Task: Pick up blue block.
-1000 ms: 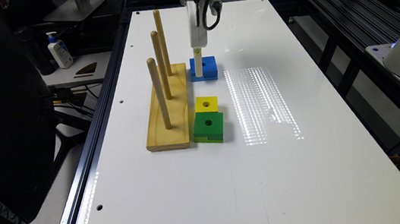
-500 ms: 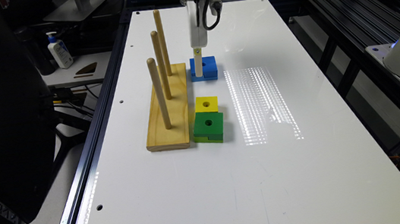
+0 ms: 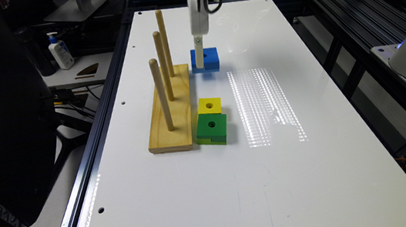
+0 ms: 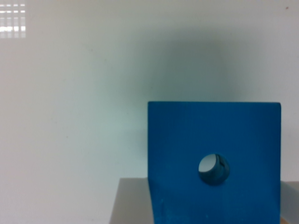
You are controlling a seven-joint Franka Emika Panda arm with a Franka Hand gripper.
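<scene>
My gripper [image 3: 200,60] at the blue block [image 3: 208,57], which looks slightly raised off the worktop [image 3: 312,177], far of the yellow block [image 3: 210,105]; I cannot tell its opening.

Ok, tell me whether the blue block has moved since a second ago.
Yes, slightly. The blue block has risen a little against the wooden peg base, and a shadow now shows beneath it on the table.
</scene>
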